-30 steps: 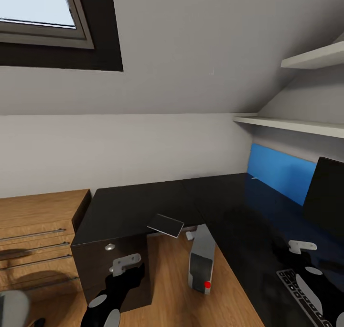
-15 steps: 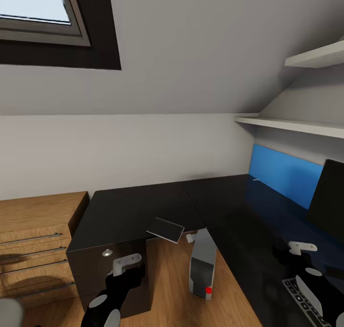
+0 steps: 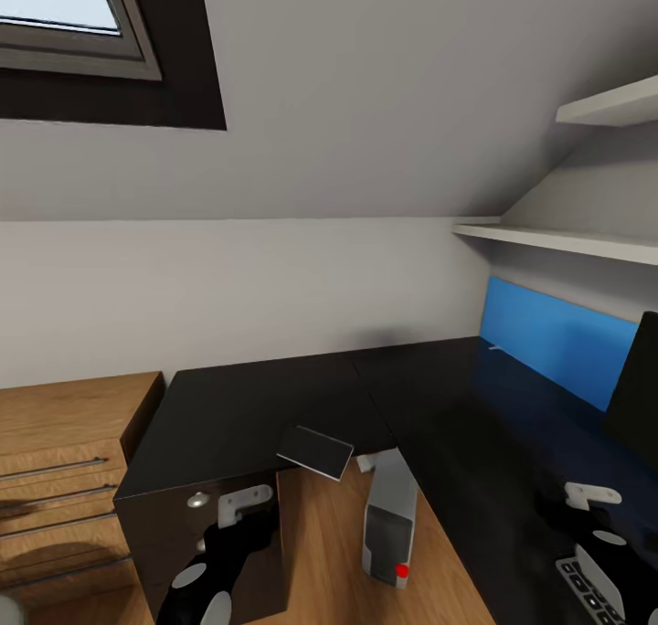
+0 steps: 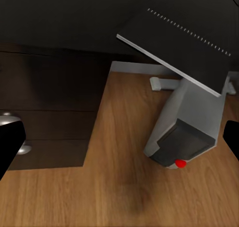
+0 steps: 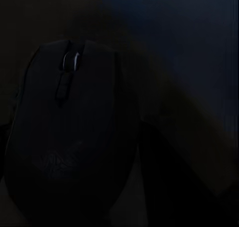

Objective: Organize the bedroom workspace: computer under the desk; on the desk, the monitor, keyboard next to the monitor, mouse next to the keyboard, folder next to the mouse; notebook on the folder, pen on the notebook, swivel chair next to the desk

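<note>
Nearest, at six o'clock in the right wrist view, a matte black mouse (image 5: 69, 137) with a rounded hump and a grey scroll wheel is held between the right jaws above the glossy black counter (image 3: 274, 397). In the head view the right gripper (image 3: 594, 495) hovers over the counter at four o'clock, just above the keyboard (image 3: 599, 588), whose black keys sit in a grey frame. The left gripper (image 3: 239, 503), pale grey on a black arm, hangs at seven o'clock in front of the black drawer unit (image 3: 183, 534); its jaws are spread wide. On the wooden floor (image 4: 99, 192) under the counter stands the computer (image 3: 388, 520), a boxy light grey tower with a darker front. A thin dark rectangular slab (image 3: 315, 450) overhangs the counter edge above it. At three o'clock is the monitor (image 3: 640, 406), flat and black, before the blue back panel (image 3: 557, 342).
</note>
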### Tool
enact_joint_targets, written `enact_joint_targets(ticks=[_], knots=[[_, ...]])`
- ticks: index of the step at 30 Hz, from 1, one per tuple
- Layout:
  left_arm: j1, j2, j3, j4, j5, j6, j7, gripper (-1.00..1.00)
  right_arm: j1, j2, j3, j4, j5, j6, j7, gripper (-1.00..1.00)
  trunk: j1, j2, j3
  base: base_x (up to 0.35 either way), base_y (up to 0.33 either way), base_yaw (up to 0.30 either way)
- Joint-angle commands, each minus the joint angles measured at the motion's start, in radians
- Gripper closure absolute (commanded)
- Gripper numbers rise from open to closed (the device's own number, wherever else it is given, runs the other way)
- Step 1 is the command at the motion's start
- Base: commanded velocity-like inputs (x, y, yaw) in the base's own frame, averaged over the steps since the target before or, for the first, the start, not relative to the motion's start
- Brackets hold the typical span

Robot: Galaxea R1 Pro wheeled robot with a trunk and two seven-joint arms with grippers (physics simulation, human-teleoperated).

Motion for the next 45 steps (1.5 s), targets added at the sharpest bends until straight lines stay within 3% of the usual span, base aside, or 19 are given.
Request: enact_joint_targets(ticks=[1,24,25,45], knots=[[-0.001,0.000,-0.003,-0.002,0.010,0.002,0.010,-1.00,-0.002,-0.001,0.009,0.013,-0.013,-0.004,-0.011,1.00,0.000,-0.001,-0.001,0.011,0.000,0.000],[-0.001,-0.001,-0.014,-0.003,0.012,0.004,0.010,-1.00,-0.005,-0.001,0.010,0.040,-0.012,0.000,-0.020,1.00,0.000,-0.001,-0.001,0.001,0.000,0.000],[-0.001,-0.001,-0.014,-0.002,0.012,0.004,0.010,-1.00,-0.005,-0.001,0.010,0.040,-0.012,0.000,-0.020,-1.00,0.000,-0.001,-0.001,0.000,0.000,0.000],[-0.001,-0.001,-0.016,-0.002,0.030,0.004,0.010,-1.00,-0.004,-0.001,0.008,0.026,-0.013,-0.006,-0.017,-1.00,0.000,-0.001,-0.001,0.000,0.000,0.000]])
